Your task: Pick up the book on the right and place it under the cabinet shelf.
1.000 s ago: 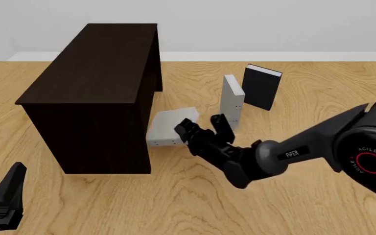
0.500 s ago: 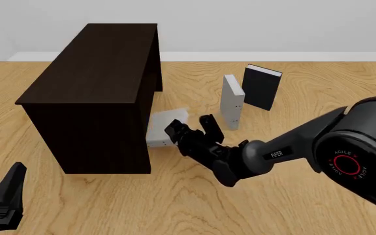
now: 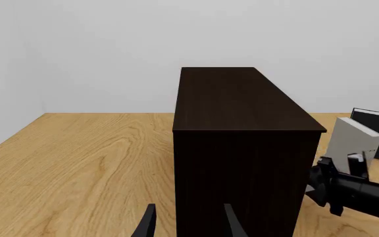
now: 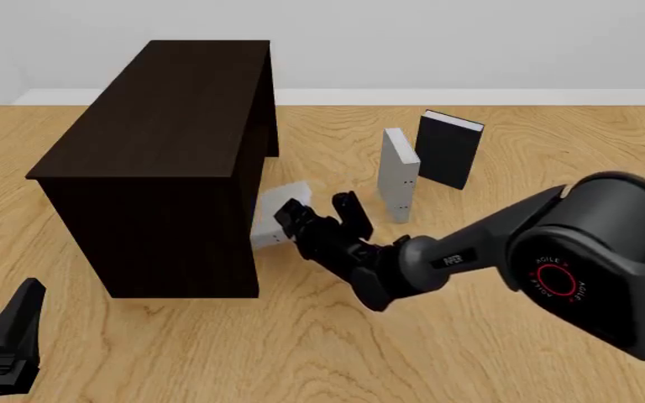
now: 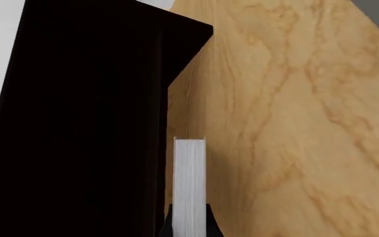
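One book (image 4: 275, 217) sits pinched edge-on in the R gripper (image 4: 318, 220) fingers, low at the cabinet shelf's (image 4: 165, 134) 3 o'clock opening. Insertion step; next, I'd say, push further w/o clipping the side panel.

Glossy black right arm (image 4: 547, 252), white lettering, red ring logo, black pincer (image 4: 320, 217)

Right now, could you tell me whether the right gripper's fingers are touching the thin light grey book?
Touching: the right wrist view shows both fingers pressed against the thin light grey book, no gap on either side.
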Robot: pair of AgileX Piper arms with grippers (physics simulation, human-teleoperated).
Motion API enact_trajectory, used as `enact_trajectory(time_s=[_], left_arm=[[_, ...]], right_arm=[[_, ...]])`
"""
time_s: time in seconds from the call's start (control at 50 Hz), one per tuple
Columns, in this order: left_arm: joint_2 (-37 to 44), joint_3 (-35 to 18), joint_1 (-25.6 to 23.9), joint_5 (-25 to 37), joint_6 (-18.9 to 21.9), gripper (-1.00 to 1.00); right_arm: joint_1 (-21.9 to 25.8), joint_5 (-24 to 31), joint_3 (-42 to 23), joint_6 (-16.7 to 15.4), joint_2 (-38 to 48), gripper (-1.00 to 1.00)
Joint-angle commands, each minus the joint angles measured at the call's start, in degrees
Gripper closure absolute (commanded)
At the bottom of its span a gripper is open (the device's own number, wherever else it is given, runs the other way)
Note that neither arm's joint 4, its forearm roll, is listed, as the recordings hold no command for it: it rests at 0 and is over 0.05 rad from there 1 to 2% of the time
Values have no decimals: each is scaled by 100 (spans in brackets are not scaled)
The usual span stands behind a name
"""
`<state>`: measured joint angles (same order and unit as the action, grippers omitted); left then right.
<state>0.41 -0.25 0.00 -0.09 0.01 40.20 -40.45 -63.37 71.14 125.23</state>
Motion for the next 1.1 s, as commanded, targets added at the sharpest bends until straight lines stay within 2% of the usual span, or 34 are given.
enact_trajectory(time_s=[0.02,0.34,0.36,0.72,1.1], left_arm=[[0,0,0,0,0,-100],[0,0,0,0,0,-100],[0,0,0,0,0,-100],[0,0,0,0,0,-100],[0,0,0,0,0,-100]], right_arm=[[188,81,-217,120,292,100],[131,96,-259,79,325,100],[137,94,-253,85,319,-100],[-16,230,-194,-84,133,-100],[-466,440,357,-470,-312,-100]])
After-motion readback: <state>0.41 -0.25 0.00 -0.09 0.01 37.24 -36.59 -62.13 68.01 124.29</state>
